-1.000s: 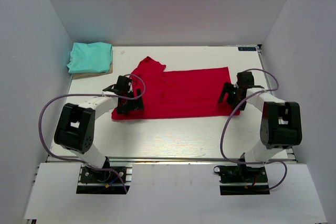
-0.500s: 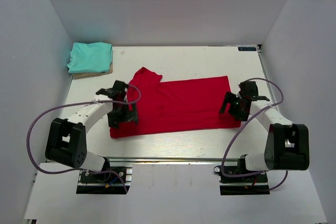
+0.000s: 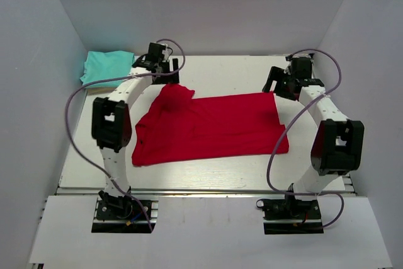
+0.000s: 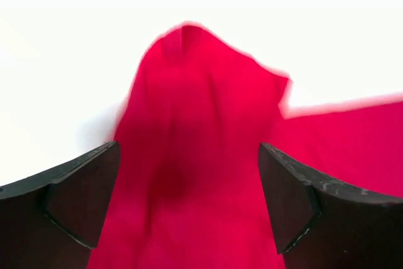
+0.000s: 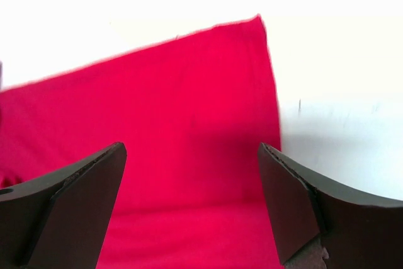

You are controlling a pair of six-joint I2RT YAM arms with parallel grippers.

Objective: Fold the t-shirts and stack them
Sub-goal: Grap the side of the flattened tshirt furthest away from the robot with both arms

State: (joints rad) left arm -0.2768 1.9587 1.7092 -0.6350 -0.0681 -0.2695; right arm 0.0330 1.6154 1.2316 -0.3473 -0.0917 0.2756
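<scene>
The red t-shirt (image 3: 208, 127) lies spread flat across the middle of the table, one sleeve (image 3: 177, 91) pointing to the far left. The teal t-shirt (image 3: 107, 67) sits folded at the far left corner. My left gripper (image 3: 164, 69) is open and empty over the red sleeve, which fills the left wrist view (image 4: 201, 155) between the wide-apart fingers (image 4: 82, 187). My right gripper (image 3: 281, 83) is open and empty over the shirt's far right corner (image 5: 252, 36). The red cloth lies below its fingers (image 5: 289, 200).
White walls close in the table (image 3: 208, 168) on the left, back and right. A tan board edge (image 3: 129, 85) shows under the teal shirt. Grey cables loop from both arms over the table's sides.
Both arms have swung from the shirt's near edge up to its far edge. The red shirt has ended up a little nearer and flatter.
</scene>
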